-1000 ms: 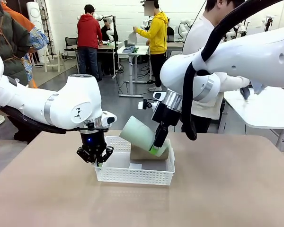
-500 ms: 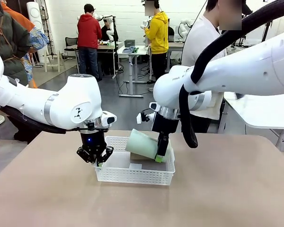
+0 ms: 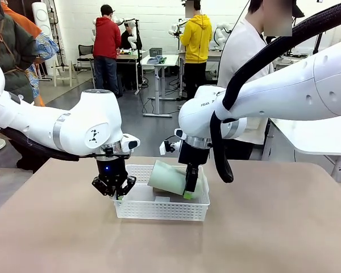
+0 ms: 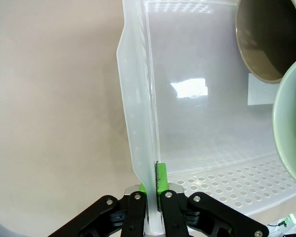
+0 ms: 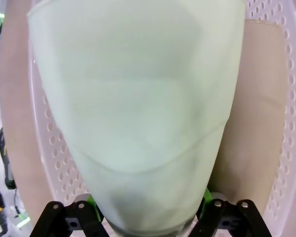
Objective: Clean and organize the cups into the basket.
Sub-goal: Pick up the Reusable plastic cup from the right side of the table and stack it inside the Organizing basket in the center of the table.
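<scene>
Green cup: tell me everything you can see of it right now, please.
The green cup is a pale mint, matte, handleless tumbler that tapers to a narrow base. It lies tilted on its side over the white mesh basket, with its wide mouth toward the robot's left and slightly raised. The right hand grips its narrow end between its fingers. A brown cup lies close beside it; I cannot tell whether they touch.
</scene>
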You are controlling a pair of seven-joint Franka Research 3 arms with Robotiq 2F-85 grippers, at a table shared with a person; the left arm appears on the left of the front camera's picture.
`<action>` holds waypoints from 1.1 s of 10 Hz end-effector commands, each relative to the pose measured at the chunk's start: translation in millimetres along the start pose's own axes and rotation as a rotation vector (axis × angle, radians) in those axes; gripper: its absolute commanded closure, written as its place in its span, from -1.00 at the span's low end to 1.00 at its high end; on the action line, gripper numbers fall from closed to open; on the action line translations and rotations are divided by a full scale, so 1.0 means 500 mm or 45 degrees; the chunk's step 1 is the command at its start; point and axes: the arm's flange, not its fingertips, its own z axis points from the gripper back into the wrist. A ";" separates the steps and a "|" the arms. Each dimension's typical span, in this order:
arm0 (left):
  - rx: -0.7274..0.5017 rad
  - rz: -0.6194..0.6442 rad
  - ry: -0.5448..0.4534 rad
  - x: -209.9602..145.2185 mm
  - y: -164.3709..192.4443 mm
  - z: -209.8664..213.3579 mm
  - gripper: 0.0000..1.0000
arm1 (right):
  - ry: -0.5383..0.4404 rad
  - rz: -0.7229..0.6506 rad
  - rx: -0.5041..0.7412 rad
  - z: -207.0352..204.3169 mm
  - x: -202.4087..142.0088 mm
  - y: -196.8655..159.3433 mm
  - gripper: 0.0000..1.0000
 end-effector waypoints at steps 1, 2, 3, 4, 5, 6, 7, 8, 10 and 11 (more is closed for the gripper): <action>-0.004 0.000 -0.012 0.000 -0.002 0.007 1.00 | 0.047 -0.062 -0.008 -0.007 -0.006 -0.022 -1.00; -0.004 0.000 -0.012 0.000 -0.002 0.007 1.00 | 0.042 -0.065 -0.007 -0.005 -0.009 -0.019 -1.00; -0.004 0.000 -0.012 0.000 -0.002 0.007 1.00 | 0.037 -0.065 -0.010 0.000 -0.010 -0.015 -1.00; -0.004 0.000 -0.012 0.000 -0.002 0.007 1.00 | 0.033 -0.063 -0.017 0.004 -0.012 -0.011 -1.00; -0.004 0.000 -0.012 0.000 -0.002 0.007 1.00 | 0.020 -0.061 -0.024 0.014 -0.015 -0.006 -1.00; -0.004 0.000 -0.012 0.000 -0.002 0.007 1.00 | -0.021 -0.052 -0.025 0.033 -0.021 0.002 -1.00; -0.004 0.000 -0.012 0.000 -0.002 0.007 1.00 | -0.108 -0.031 -0.064 0.075 -0.033 0.021 -1.00; -0.004 0.000 -0.012 0.000 -0.002 0.007 1.00 | -0.281 -0.003 -0.108 0.140 -0.059 0.055 -1.00; -0.004 0.000 -0.012 0.000 -0.002 0.007 1.00 | -0.518 0.051 -0.120 0.238 -0.131 0.123 -1.00; -0.004 0.000 -0.012 0.000 -0.002 0.007 1.00 | -0.663 0.059 -0.095 0.280 -0.188 0.146 -1.00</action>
